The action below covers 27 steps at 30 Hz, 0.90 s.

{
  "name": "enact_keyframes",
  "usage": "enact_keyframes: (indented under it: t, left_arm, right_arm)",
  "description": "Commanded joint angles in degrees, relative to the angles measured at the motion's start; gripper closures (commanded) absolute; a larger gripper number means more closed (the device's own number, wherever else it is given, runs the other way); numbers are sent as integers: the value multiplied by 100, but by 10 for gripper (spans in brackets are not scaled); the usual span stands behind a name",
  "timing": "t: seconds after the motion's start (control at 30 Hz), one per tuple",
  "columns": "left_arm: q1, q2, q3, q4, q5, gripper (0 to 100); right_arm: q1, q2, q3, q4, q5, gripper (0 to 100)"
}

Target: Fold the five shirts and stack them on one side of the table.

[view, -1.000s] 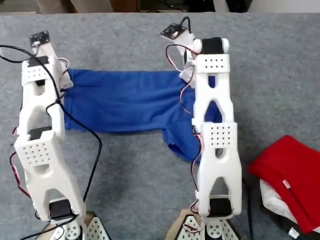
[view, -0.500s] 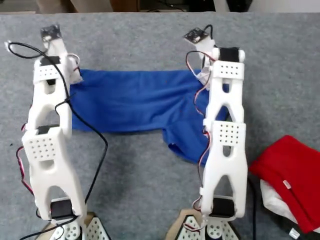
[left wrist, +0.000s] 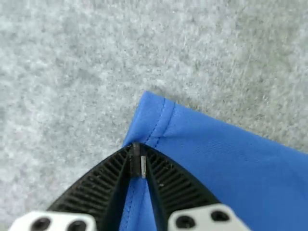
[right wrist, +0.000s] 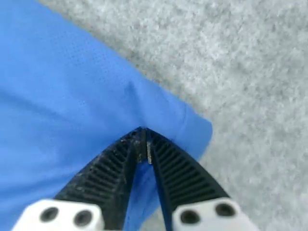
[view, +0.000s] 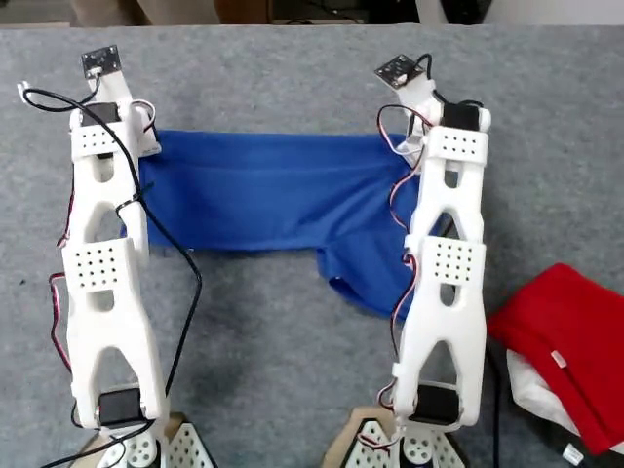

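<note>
A blue shirt (view: 263,190) lay partly folded across the middle of the grey table (view: 292,68), its far corners pinched tight by the left gripper (left wrist: 138,159) and right gripper (right wrist: 143,142), while a red shirt (view: 570,336) sat folded atop a stack at the right edge, so much of the folding apparently lay behind.

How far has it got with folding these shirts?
Well along, it seems. Done: a red shirt lies folded on other folded shirts at the table edge. In hand: the left end effector and the right end effector each pinch a far corner of the blue shirt, which lies folded in half. Left: folding it further, stacking it, then the rest of the five.
</note>
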Motion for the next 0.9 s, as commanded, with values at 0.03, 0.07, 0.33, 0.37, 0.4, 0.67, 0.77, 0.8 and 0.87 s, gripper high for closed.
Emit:
enact_keyframes:
  t: [0.03, 0.07, 0.33, 0.37, 0.4, 0.67, 0.77, 0.8, 0.87]
  left_arm:
    - [-149, -57, -1626, 800, 246, 981]
    - [-149, -57, -1952, 1055, 220, 981]
    - [-132, -110, -3218, 2822, -97, 981]
    - [-141, -154, -3218, 2989, -97, 981]
    - [-158, -154, -3182, 3024, -88, 981]
    - [-598, -831, -3200, 3033, -325, 981]
    - [-686, -1051, -3182, 3042, -404, 982]
    - [-695, -1112, -3086, 3042, -431, 982]
    - [-703, -1279, -2646, 3042, -440, 982]
  right_arm:
    - [-180, -690, -1042, 853, 70, 992]
    - [-259, -822, -1095, 1055, 123, 992]
    - [-576, -1895, -831, 1758, 264, 993]
    - [-576, -2009, -699, 1758, 229, 993]
    - [-620, -2167, -497, 1758, 193, 991]
    - [-1262, -4145, 2642, 1732, 352, 991]
    - [-1402, -4813, 3662, 1521, 431, 990]
    - [-1411, -5033, 3996, 1389, 431, 990]
    - [-1411, -5402, 4585, 1160, 492, 990]
